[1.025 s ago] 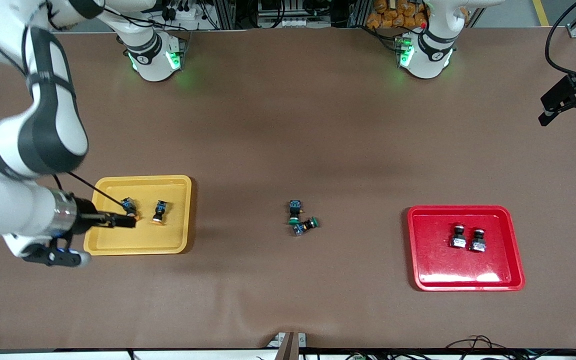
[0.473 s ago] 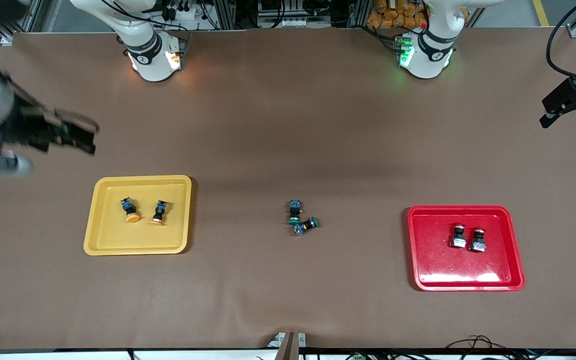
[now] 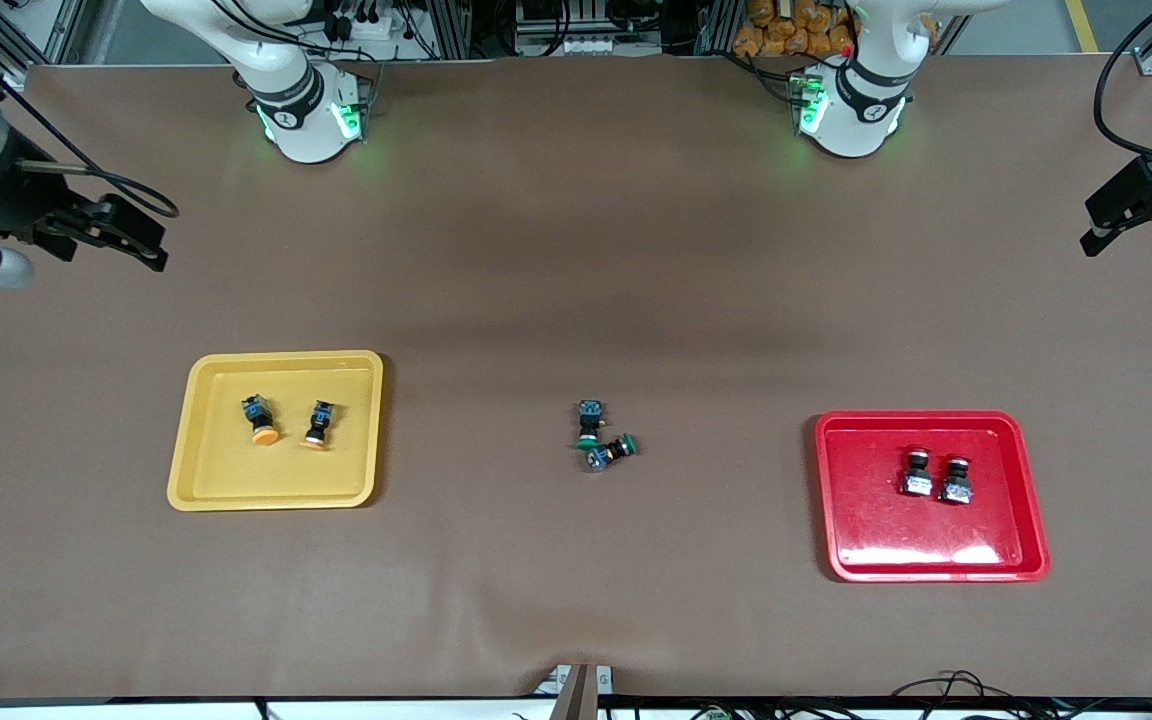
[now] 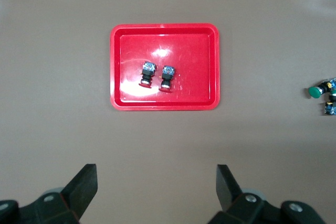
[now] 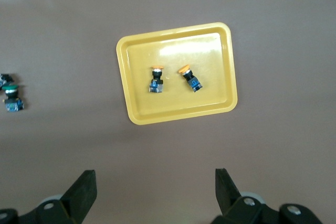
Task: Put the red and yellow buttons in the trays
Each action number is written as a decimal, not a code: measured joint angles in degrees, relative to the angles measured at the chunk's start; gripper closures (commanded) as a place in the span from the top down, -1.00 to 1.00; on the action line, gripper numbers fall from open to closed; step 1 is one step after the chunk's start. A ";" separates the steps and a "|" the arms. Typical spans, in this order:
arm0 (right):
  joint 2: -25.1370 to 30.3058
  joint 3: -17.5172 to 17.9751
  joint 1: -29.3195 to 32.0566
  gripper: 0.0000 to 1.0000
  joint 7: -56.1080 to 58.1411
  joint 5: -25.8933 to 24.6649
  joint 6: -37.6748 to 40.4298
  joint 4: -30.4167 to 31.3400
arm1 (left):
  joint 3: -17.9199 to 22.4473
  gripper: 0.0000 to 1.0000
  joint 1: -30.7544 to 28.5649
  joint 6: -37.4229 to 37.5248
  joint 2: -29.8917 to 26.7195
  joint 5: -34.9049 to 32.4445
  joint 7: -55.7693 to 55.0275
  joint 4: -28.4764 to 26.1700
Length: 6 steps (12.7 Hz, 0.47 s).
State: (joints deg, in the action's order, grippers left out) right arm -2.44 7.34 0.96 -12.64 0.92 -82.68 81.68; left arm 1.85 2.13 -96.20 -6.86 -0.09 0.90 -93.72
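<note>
Sorted: yellow buttons in yellow tray, red buttons in red tray; small, light, hard, best pinched across black bodies. Right gripper and left gripper hang wide and empty over opposite counter ends.

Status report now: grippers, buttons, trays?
Left gripper, right gripper: open, empty. Yellow buttons in yellow tray. Red buttons in red tray.

Wide table covered with a brown mat, slightly wrinkled along the edge nearest the front camera. Green glow on the mat at two spots by the top edge. Past the table's top edge: aluminium frame rails, tangled black cables, an orange pile. Grey floor with a yellow stripe at one corner.
</note>
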 measured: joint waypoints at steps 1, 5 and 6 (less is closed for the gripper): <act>1.32 -2.20 0.02 1.00 2.62 1.18 -1.10 2.02 | 0.00 1.00 -0.01 1.59 0.00 0.00 -0.04 0.55; 3.70 -3.51 -0.85 1.00 4.55 1.99 -2.81 5.69 | 0.02 1.00 -0.06 6.28 0.02 0.00 -0.05 2.95; 3.78 -3.49 -1.13 1.00 4.89 1.94 -2.94 5.93 | 0.01 1.00 -0.06 6.29 0.09 0.00 -0.05 2.95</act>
State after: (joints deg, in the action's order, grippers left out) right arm 1.33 3.85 -0.17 -7.76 2.86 -85.62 87.61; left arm 1.86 2.07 -89.91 -6.77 -0.09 0.85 -90.77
